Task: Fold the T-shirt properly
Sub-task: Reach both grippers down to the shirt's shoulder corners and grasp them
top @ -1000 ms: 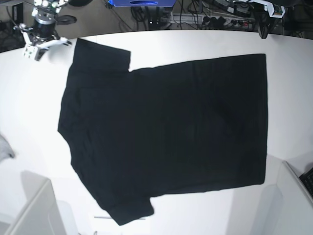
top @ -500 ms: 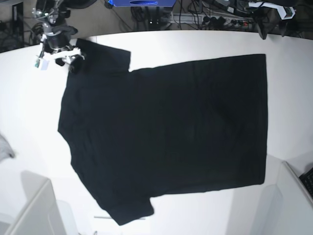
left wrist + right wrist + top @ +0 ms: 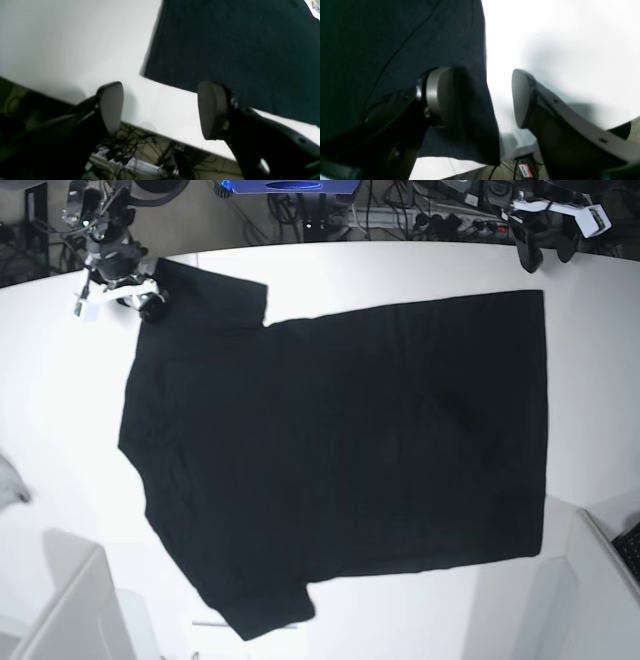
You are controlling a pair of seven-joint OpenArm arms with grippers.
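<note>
Your white table (image 3: 330, 265) carries the black T-shirt (image 3: 340, 450) spread flat, plain side up, across most of its middle, with cables and gear crowding the floor past the far edge. Your right gripper (image 3: 480, 100) sits at the sleeve by the far edge, jaws spread, one pad over the cloth and the other over bare table, nothing clamped. Your left gripper (image 3: 160, 110) hangs unclenched just off the shirt's hem corner near the far edge, holding nothing.

**Open bench all round the shirt**

The T-shirt (image 3: 340, 450) lies flat, leaving bare bench (image 3: 60, 400) along every edge. White boxes (image 3: 70, 610) crowd both near corners; cables (image 3: 420, 220) hang beyond the far edge.
</note>
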